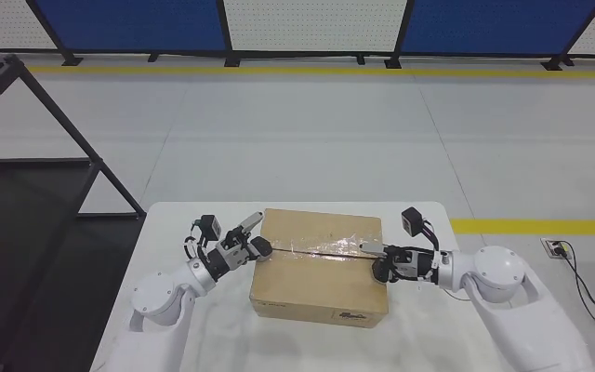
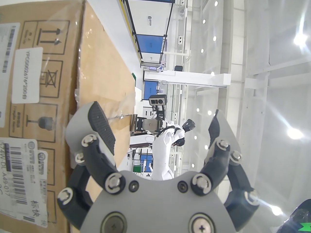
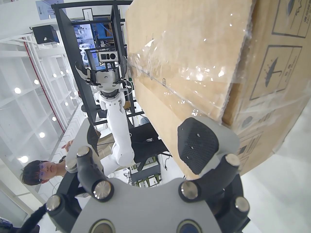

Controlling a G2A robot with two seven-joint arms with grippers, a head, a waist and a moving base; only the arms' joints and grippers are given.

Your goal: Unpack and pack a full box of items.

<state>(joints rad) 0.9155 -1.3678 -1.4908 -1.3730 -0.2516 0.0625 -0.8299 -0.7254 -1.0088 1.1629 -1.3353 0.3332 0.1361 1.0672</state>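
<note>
A brown cardboard box stands shut on the white table, with clear tape along its top seam. My left gripper is open at the box's left top edge, level with the seam. In the left wrist view one finger pad rests against the box's upper corner. My right gripper is open at the box's right top edge. In the right wrist view one pad lies on the taped corner of the box, and the other finger stands off it.
A dark metal frame stands beside the table on the left. Blue and white partition panels line the far side of the floor. White labels cover the box's left side.
</note>
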